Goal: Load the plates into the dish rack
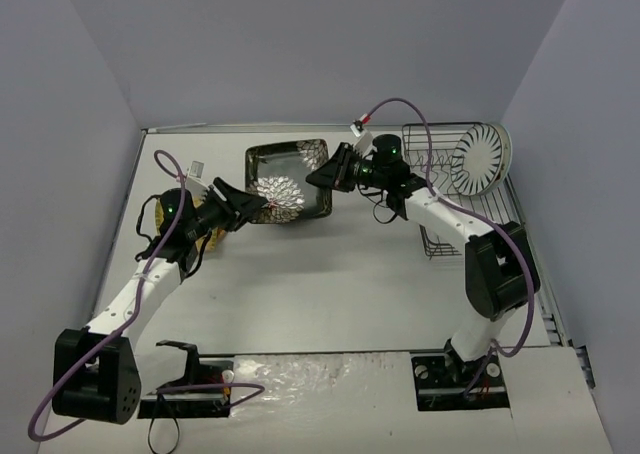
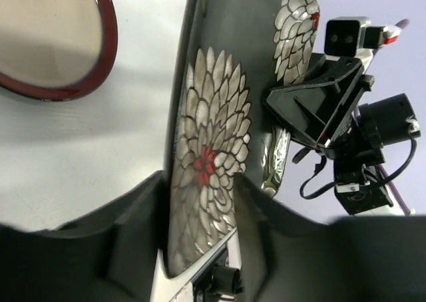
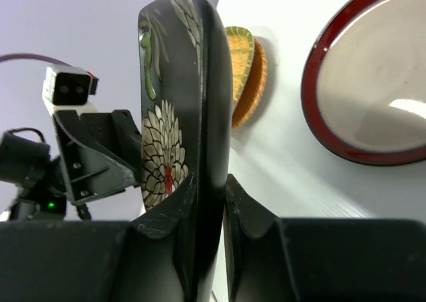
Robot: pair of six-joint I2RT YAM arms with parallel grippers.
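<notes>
floral plate (image 1: pixel 288 182), left gripper (image 1: pixel 257 206) and right gripper (image 1: pixel 321 178) clamping opposite edges

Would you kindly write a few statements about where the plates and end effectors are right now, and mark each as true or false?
1. The left end effector and right end effector both grip the black floral plate. True.
2. The striped plate lies flat on the table. False: it stands on edge in the dish rack.
3. The red-rimmed plate lies on the table, gripped by neither arm. True.
4. The black floral plate sits in the dish rack. False: it is held left of it.
</notes>
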